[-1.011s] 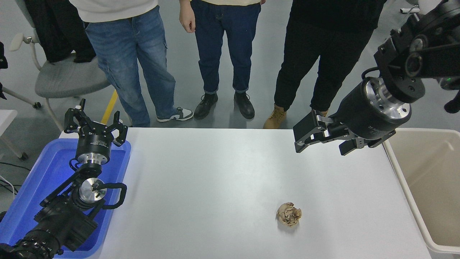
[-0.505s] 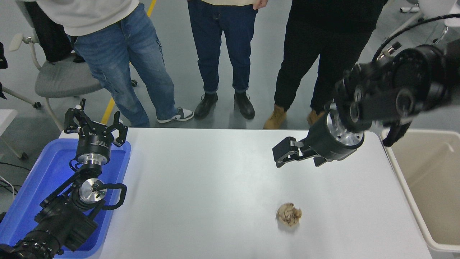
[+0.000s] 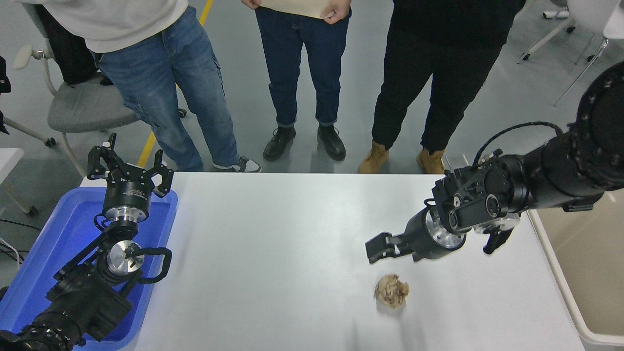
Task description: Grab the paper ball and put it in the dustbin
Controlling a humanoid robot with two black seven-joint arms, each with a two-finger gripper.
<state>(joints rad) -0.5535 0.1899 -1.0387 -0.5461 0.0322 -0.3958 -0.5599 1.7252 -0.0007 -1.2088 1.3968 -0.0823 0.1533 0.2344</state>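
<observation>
Nothing done yet. Paper ball (image 3: 392, 291) loose on counter (image 3: 273, 253), lower centre-right of frame, ungrasped. Right gripper (image 3: 378, 250) just above-left of ball, not touching; jaws seemingly near together, view too poor to say. Dustbin (image 3: 560, 287) at right edge. Left gripper (image 3: 129, 168) parked at left over blue tray (image 3: 44, 253), jaws apart. Remaining: grasp, carry, drop.
</observation>
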